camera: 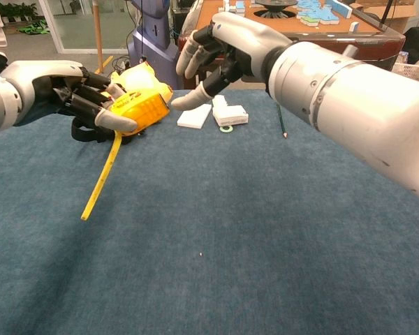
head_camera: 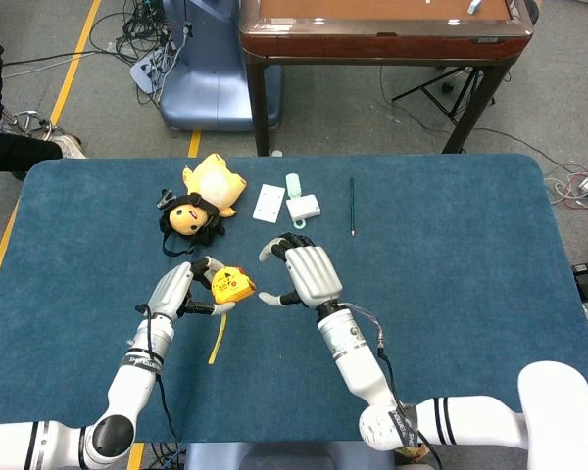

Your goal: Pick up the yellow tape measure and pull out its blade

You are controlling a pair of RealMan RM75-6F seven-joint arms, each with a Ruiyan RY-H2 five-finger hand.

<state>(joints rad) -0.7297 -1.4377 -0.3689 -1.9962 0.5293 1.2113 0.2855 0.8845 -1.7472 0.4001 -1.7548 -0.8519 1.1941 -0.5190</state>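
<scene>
My left hand (head_camera: 174,291) (camera: 63,94) grips the yellow tape measure (head_camera: 231,284) (camera: 140,112) a little above the blue table. A length of yellow blade (head_camera: 216,339) (camera: 102,180) hangs out of the case, slanting down toward the table's near edge. My right hand (head_camera: 304,274) (camera: 223,49) hovers just right of the case with its fingers spread and curved, holding nothing. Its fingertips stand close to the case, not touching it.
Behind the tape measure lies a yellow plush doll (head_camera: 201,201) with a black strap. Two small white boxes (head_camera: 286,204) (camera: 213,113) and a thin pencil (head_camera: 352,206) (camera: 281,122) lie toward the far edge. A brown table (head_camera: 382,29) stands beyond.
</scene>
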